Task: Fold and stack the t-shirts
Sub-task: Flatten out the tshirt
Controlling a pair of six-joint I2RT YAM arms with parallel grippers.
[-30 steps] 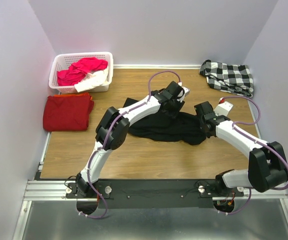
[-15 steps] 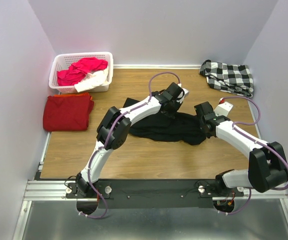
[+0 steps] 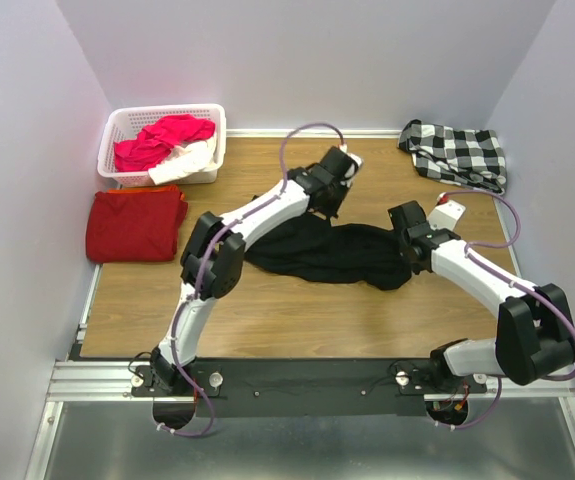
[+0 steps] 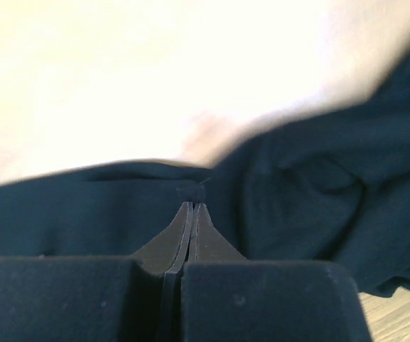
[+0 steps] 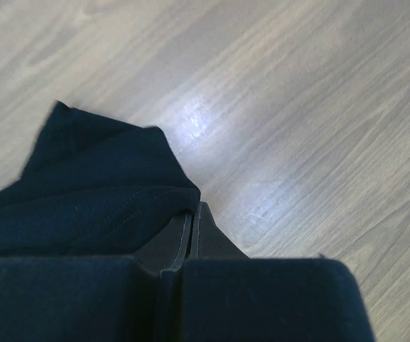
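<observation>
Now my left tool [image 4: 192,206] is pressed together on the far edge of the black t-shirt [image 3: 327,255]. A second ago its fingers stood part open over that edge. Since then the tool has also drawn back toward the far side of the table [image 3: 267,310], and the cloth has come with it. The corner at the shirt's far left still lies where it was, now mostly hidden under my left arm. My right tool [image 5: 192,210] has not moved. It is clamped shut on the hem at the shirt's right end, with bare wood just beyond its tips.

My left arm reaches long across the table, elbow low at the left and wrist bent down over the shirt's far edge. My right arm bends in from the right, with its wrist low at the shirt's right end. The shirt lies crumpled between the two tools at mid-table. The left wrist view is blurred and washed out above the cloth.

The dark-red t-shirt [image 3: 135,224] lies folded at the table's left edge, well apart from the black one. Behind it a white basket [image 3: 117,125] holds red and white cloth [image 3: 167,135]. A checked cloth [image 3: 457,155] lies in the far right corner.
</observation>
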